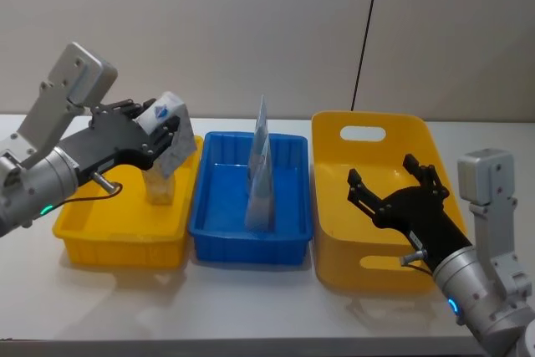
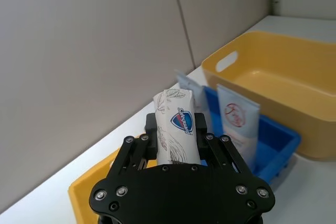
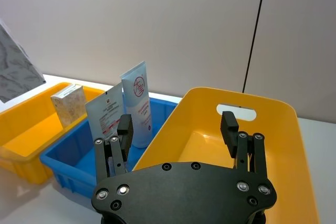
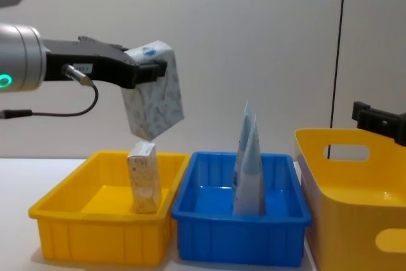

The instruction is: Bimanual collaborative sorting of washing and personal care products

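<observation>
My left pincer was pinching the held block pack by its top end, up in the air over the left yellow bin. From the chest I could see what the head view merged: the pack hung tilted, its lower end clear of the second block pack, which stood upright on the floor of that same bin, toward the side nearest the blue bin. From the head the two packs overlapped and looked almost like one stack. My left wrist camera gave me the held pack's face instead: leaf pattern and blue oval logo, squeezed between my fingers on both sides.

Two pale-blue pouches stood upright in the blue bin, the middle of three bins on the table. Chest and head caught them edge-on, as thin tapering blades, one just behind the other. My right wrist camera saw them flat-on: a shorter one with red print and a taller one with a round red mark.

My right pincer hovered over the right yellow bin, fingers spread wide apart, touching neither wall nor floor as far as I could tell. In the chest view a dark tip of it sat above the bin's rim at the right edge.
</observation>
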Robot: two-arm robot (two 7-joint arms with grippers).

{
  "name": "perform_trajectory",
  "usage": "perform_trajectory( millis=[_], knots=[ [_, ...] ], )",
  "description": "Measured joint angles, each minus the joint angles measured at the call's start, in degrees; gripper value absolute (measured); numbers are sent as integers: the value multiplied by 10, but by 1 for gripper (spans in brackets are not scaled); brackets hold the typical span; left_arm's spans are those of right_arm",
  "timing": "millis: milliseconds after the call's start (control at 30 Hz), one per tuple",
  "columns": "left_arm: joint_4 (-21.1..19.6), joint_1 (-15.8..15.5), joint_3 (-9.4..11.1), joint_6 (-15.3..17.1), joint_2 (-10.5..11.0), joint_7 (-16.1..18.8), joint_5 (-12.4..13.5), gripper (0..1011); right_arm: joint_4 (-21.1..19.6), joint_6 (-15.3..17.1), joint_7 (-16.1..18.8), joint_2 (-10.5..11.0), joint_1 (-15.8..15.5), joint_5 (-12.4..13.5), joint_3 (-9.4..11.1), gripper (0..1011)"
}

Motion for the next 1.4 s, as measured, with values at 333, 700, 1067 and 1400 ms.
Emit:
perform_trajectory(
  millis=[333,700,1067,1400],
  knots=[
    [-25,8,1,-43,32,-73,-32,364,0,0,0,0,0,0,0,1003],
    [-39,11,15,-85,57,-151,-62,364,0,0,0,0,0,0,0,1003],
    [-38,-4,43,-119,68,-234,-88,363,0,0,0,0,0,0,0,1003],
    [-22,-27,77,-139,67,-307,-104,364,0,0,0,0,0,0,0,1003]
  ],
)
